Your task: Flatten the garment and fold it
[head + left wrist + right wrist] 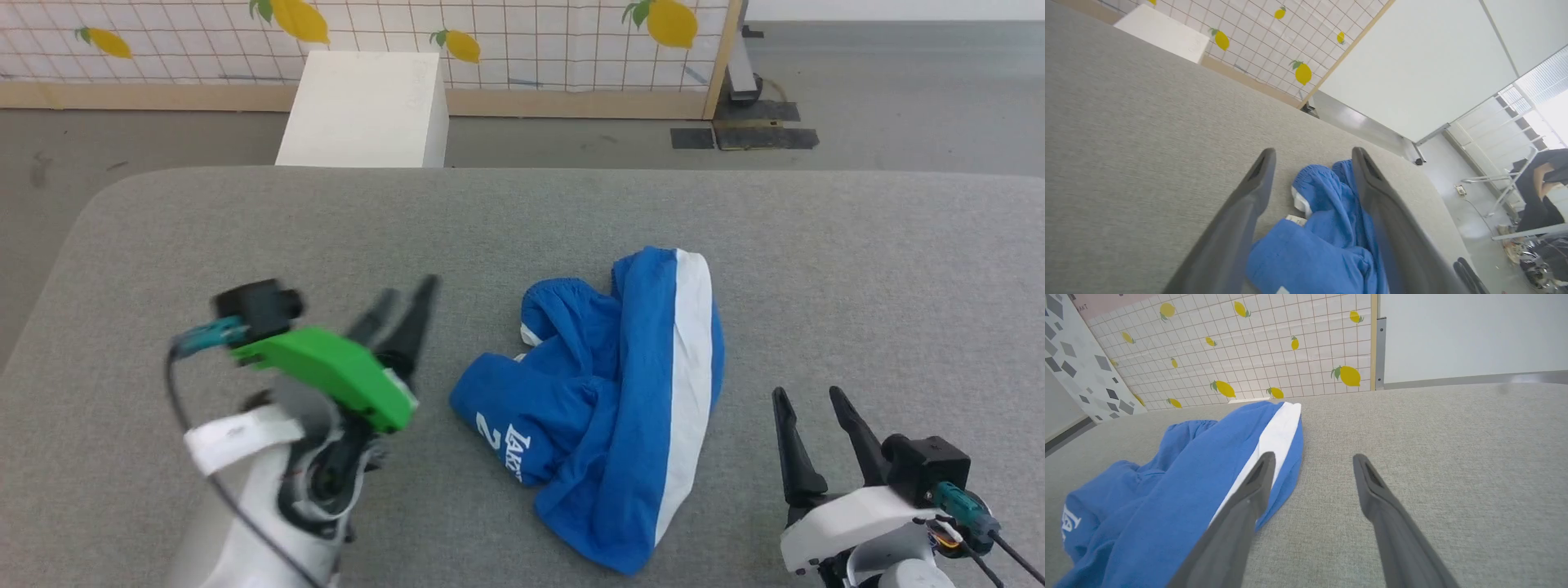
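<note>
Crumpled bright blue shorts (604, 384) with a white side stripe lie mid grey fabric-covered desk (857, 261); our left hand (408, 292) and right hand (807, 397) flank them, both released.

Bright, even, soft light; shadows on the grey table (816, 245) are faint. In the head view the left gripper (406, 290) is blurred. A window (1553, 114) glares white in the left wrist view, where lines near the edges look bent.
</note>
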Tool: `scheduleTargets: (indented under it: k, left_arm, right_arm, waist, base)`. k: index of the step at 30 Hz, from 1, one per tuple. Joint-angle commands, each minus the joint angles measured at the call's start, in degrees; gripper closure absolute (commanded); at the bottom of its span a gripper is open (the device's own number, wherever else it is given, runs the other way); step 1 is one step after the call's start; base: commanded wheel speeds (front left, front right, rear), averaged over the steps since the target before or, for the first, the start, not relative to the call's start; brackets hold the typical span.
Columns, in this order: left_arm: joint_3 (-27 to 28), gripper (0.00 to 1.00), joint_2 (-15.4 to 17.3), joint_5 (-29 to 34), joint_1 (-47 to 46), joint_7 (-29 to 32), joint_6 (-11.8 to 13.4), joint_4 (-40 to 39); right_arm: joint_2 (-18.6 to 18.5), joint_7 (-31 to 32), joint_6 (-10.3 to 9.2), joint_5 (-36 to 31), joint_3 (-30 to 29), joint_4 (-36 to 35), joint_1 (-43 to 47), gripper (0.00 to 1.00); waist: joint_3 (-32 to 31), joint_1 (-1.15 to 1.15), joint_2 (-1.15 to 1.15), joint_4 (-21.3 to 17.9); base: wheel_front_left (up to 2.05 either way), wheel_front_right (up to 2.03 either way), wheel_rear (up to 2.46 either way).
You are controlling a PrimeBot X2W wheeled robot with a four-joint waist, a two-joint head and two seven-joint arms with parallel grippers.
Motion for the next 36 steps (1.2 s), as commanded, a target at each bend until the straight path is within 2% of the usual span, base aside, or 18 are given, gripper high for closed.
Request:
scheduleTargets:
  k: [1,6,9,15,24,27,28,30,36]
  left_arm:
    - [0.85,0.0,1.62,3.03,2.15,-3.98,0.56,0.13]
    - [2.81,0.0,3.94,12.74,6.86,-21.1,2.11,1.38]
    - [2.84,0.0,4.44,16.96,9.01,-26.09,2.33,1.94]
    - [5.56,0.0,2.52,23.28,11.19,-27.43,1.82,-1.33]
    - [9.37,0.0,-2.29,29.11,9.89,-27.46,-3.4,-4.31]
    - [10.09,0.0,-3.09,30.05,9.24,-27.46,-4.49,-3.56]
    - [10.38,0.0,-3.28,30.25,9.18,-27.47,-4.7,-3.39]
    - [10.98,0.0,-3.63,30.75,9.18,-27.47,-5.07,-3.1]
    - [11.67,0.0,-4.26,31.81,9.58,-27.47,-5.9,-2.68]
  right_arm:
    - [-0.01,-0.33,-0.09,0.52,-0.05,0.44,-1.09,0.0]
    - [-0.01,1.99,-0.09,2.21,-0.17,3.78,-4.35,0.0]
    - [-0.01,5.57,-0.09,1.79,-1.09,5.64,-8.34,0.0]
    - [-0.01,18.06,-0.09,-3.26,-2.55,10.68,-20.8,0.0]
    - [-0.01,38.38,-0.09,-15.85,-5.11,21.44,-36.16,0.0]
    - [-0.01,41.14,-0.09,-16.61,-4.77,23.95,-37.08,0.0]
    - [-0.01,41.86,-0.09,-16.43,-5.01,24.52,-37.12,0.53]
    - [-0.01,41.34,-0.09,-16.34,-4.85,24.73,-37.27,1.0]
    - [-0.01,33.73,-0.09,-12.76,-7.39,20.53,-35.93,1.0]
  waist:
    - [-0.03,0.0,0.0,0.25]
    - [0.87,0.0,0.0,1.03]
    - [1.73,0.0,0.0,1.62]
    - [4.56,0.0,0.0,3.96]
    - [11.2,0.0,0.0,9.7]
    - [11.86,0.0,0.0,10.43]
    - [11.87,0.0,0.0,10.47]
    - [11.71,0.0,0.0,10.27]
    - [9.39,0.0,0.0,8.13]
  base:
    - [0.0,0.0,0.0]
    - [0.0,0.0,0.0]
    - [0.0,0.0,0.0]
    - [0.0,0.0,0.0]
    - [0.0,0.0,0.0]
    - [0.0,0.0,0.0]
    - [0.0,0.0,0.0]
    - [0.0,0.0,0.0]
    - [0.0,0.0,0.0]
